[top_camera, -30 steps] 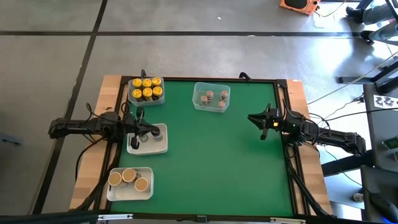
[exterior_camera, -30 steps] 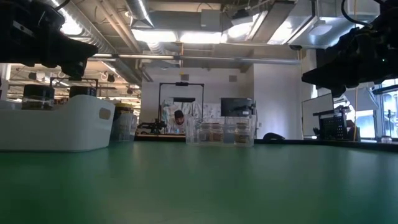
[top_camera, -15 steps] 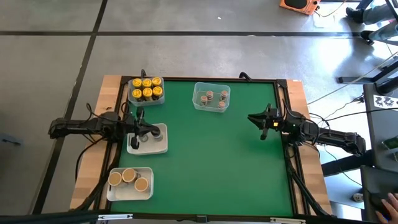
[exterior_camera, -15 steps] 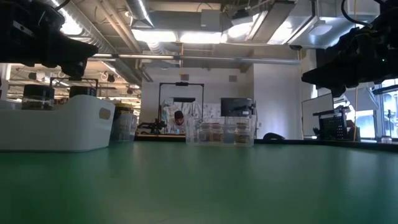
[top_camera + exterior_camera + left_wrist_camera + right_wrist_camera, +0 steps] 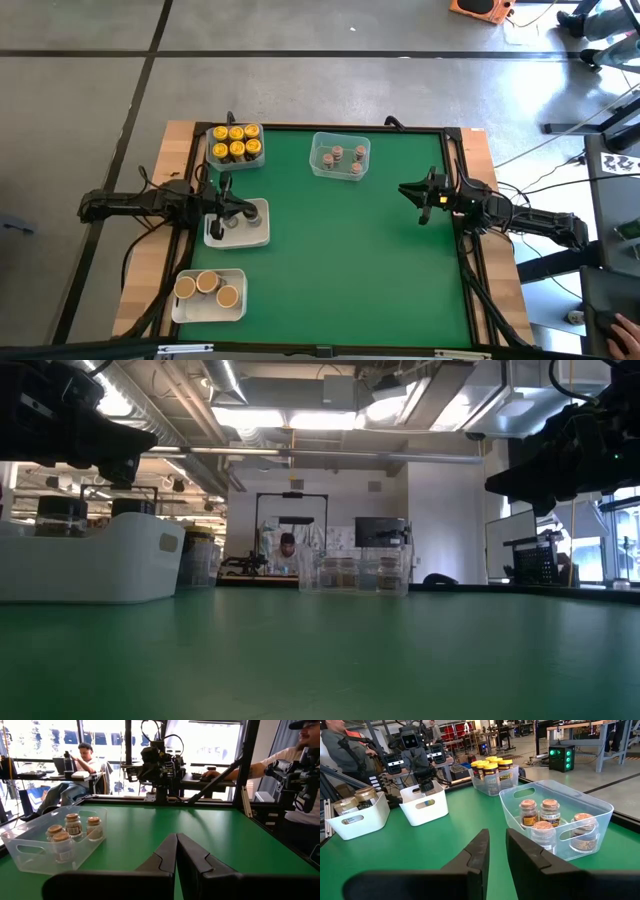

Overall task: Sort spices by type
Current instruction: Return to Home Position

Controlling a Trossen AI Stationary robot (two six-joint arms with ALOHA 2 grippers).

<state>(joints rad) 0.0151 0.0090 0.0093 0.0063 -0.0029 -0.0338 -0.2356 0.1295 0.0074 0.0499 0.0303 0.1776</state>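
Note:
The spice jars stand sorted in four containers. In the high view, yellow-lidded jars (image 5: pixel 236 143) fill a clear tub at the far left. Grey-pink-lidded jars (image 5: pixel 340 156) sit in a clear tub at the far middle. Tan-lidded jars (image 5: pixel 208 286) are in a white tray at the near left. Dark-lidded jars (image 5: pixel 224 225) stand in a white tray at the left. My left gripper (image 5: pixel 245 209) hovers shut above that tray. My right gripper (image 5: pixel 405 190) hangs over bare mat near the right edge, its fingers (image 5: pixel 479 847) slightly open. Both hold nothing.
The green mat (image 5: pixel 350 260) lies bare across the middle and near side. A black frame rail (image 5: pixel 468 250) borders it. In the low view the white tray (image 5: pixel 90 560) stands on the left and a clear tub (image 5: pixel 355 572) farther back. People sit beyond the table.

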